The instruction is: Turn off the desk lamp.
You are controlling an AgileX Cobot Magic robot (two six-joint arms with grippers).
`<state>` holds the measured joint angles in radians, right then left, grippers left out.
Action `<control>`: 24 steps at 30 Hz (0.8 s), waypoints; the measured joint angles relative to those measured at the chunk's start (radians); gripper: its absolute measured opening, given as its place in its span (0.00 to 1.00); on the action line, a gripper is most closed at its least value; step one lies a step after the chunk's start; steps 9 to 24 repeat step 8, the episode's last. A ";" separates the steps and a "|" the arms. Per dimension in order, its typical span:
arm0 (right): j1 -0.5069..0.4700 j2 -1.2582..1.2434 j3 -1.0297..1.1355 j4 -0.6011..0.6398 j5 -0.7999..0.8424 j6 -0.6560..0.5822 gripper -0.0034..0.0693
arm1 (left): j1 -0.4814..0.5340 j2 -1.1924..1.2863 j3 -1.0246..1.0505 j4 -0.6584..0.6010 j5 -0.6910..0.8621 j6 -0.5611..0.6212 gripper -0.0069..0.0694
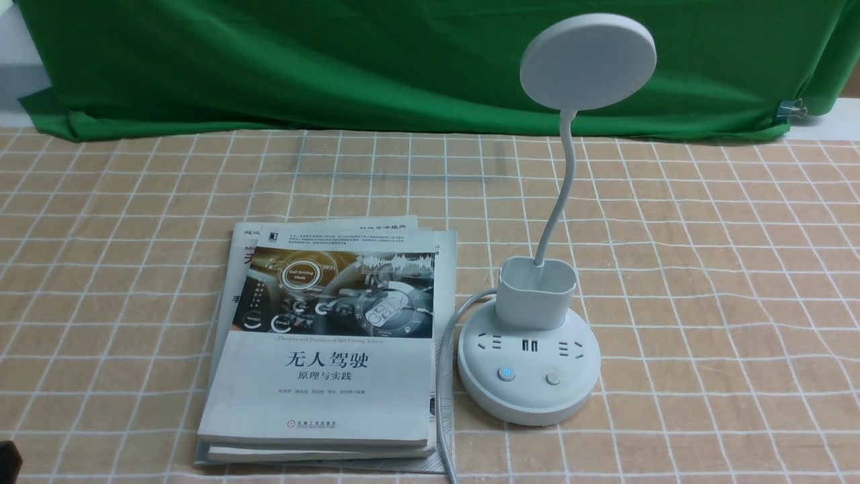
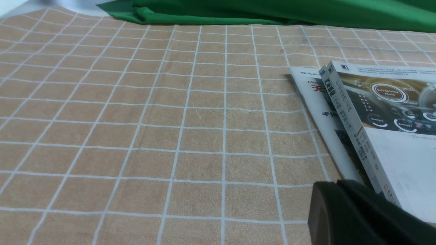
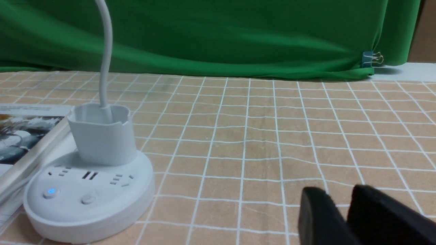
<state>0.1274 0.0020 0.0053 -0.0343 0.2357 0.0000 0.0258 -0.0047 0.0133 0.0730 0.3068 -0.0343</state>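
Note:
The white desk lamp stands right of centre in the front view, with its disc head (image 1: 588, 62), gooseneck (image 1: 561, 195), cup holder (image 1: 537, 292) and round base (image 1: 529, 386). The base's left button (image 1: 506, 374) glows blue and the right button (image 1: 553, 379) is unlit. The base also shows in the right wrist view (image 3: 88, 200). My right gripper (image 3: 340, 194) hovers low over the cloth to the lamp's right, with its fingertips slightly apart and empty. My left gripper (image 2: 337, 183) is shut and empty beside the books' near left corner. A dark bit of it shows in the front view (image 1: 8, 460).
A stack of books (image 1: 329, 336) lies just left of the lamp base, and it also shows in the left wrist view (image 2: 385, 129). The lamp's white cord (image 1: 443, 376) runs between books and base toward the front edge. A green backdrop (image 1: 336, 60) hangs behind the checked tablecloth (image 1: 725, 302).

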 joint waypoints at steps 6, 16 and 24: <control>0.000 0.000 0.000 0.000 0.000 0.000 0.28 | 0.000 0.000 0.000 0.000 0.000 0.000 0.10; 0.000 0.000 0.000 0.000 0.000 0.000 0.28 | 0.000 0.000 0.000 0.000 0.000 0.000 0.10; 0.000 0.000 0.000 0.000 0.000 0.000 0.28 | 0.000 0.000 0.000 0.000 0.000 0.000 0.10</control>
